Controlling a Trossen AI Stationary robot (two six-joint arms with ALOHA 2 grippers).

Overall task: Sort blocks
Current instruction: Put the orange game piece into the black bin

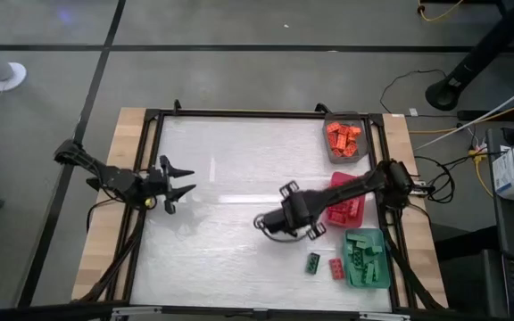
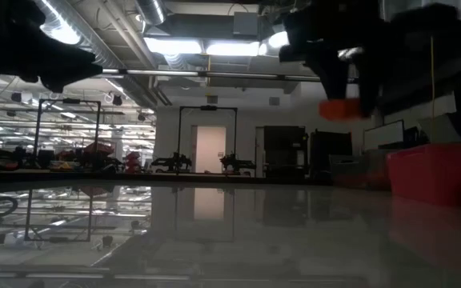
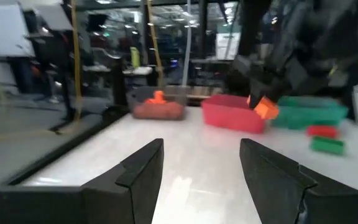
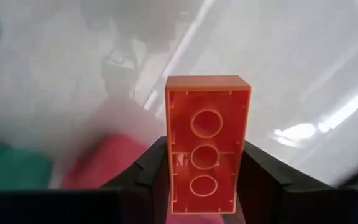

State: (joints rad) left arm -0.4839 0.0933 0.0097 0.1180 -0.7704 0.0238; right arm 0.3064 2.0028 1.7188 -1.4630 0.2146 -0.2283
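My right gripper (image 1: 302,210) is near the table's middle, left of the pink tray (image 1: 346,201), and is shut on an orange block (image 4: 207,158). The low view shows that block (image 2: 341,110) well above the table. Orange blocks fill the grey tray (image 1: 344,138) and green blocks lie in the teal tray (image 1: 367,257). A loose green block (image 1: 313,262) and a loose red block (image 1: 336,268) rest flat on the table beside the teal tray. My left gripper (image 1: 178,183) waits open near the table's left side. My right gripper pinches the orange block between its two fingers (image 4: 151,168), one on each long side wall (image 4: 169,174). The block's hollow underside faces the wrist camera, and its far end sticks out past the fingertips. It is lifted clear of the table (image 2: 341,110).
The three trays stand in a column along the table's right edge, grey farthest, pink in the middle, teal nearest. A black frame (image 1: 154,160) borders the white table top. Bare table lies between the two grippers.
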